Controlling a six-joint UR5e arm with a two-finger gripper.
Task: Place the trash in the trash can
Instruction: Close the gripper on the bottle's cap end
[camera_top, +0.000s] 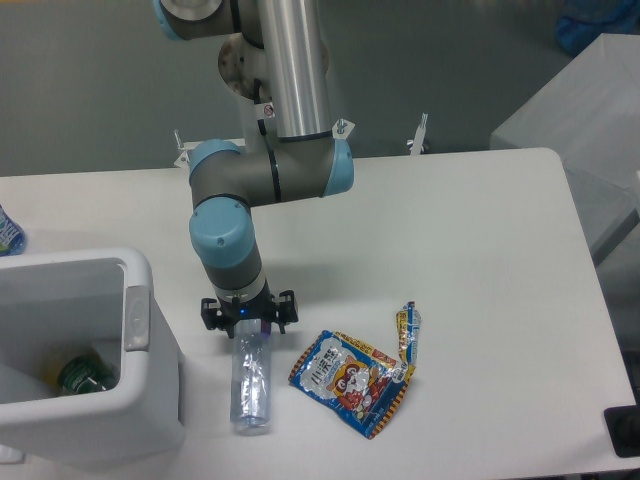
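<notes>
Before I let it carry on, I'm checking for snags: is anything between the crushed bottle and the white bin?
Nothing visible: only bare table lies between the crushed bottle and the white bin; the gripper is right above the bottle's top end.

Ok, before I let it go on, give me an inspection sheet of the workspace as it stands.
Surface: white table, no spills seen.
Job's things: crushed clear bottle lying on the table beside the trash can; snack bag and thin wrapper lie right of it, apparently touching each other. None of the three is binned yet.
Clutter: a green item already sits inside the can; part of a bottle shows at the left edge of the picture.
Gripper: gripper sits over the bottle's upper end; fingers visible on either side of it, open.
Cables: nothing seen.
Surroundings: grey floor, a second white surface at upper right.
</notes>
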